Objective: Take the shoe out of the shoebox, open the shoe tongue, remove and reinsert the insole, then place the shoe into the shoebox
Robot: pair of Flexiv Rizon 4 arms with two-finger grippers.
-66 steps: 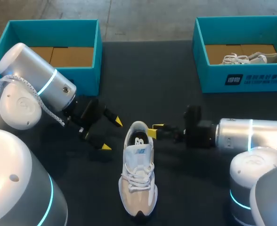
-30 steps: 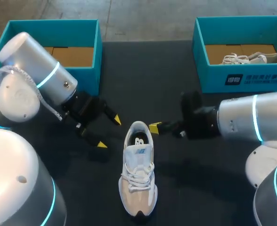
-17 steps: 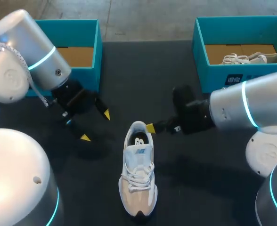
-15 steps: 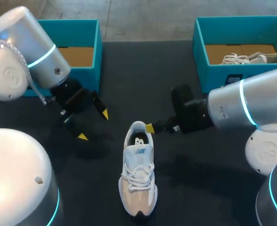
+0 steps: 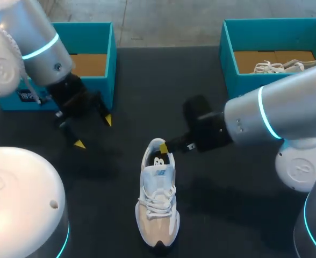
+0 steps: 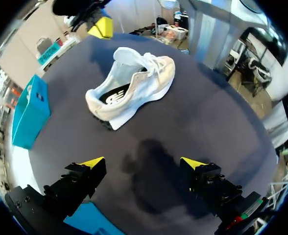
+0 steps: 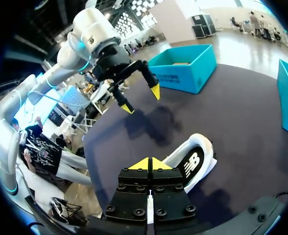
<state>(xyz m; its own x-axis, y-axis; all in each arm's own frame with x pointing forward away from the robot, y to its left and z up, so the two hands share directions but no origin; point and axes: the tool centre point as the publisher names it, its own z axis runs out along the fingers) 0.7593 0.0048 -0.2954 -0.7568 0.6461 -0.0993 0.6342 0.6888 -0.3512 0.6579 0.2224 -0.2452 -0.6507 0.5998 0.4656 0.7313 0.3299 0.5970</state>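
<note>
a white and beige lace-up sneaker stands upright on the dark table, well apart from both teal cardboard shoeboxes. the left shoebox is partly hidden behind the left arm. the right shoebox is cut off at the edge and holds a second pale shoe, only partly seen. the right gripper has its yellow tips pressed together at the sneaker's heel rim; whether they touch it cannot be told, and its body hides the toe in its wrist view. the left gripper hangs spread wide, away from the sneaker.
</note>
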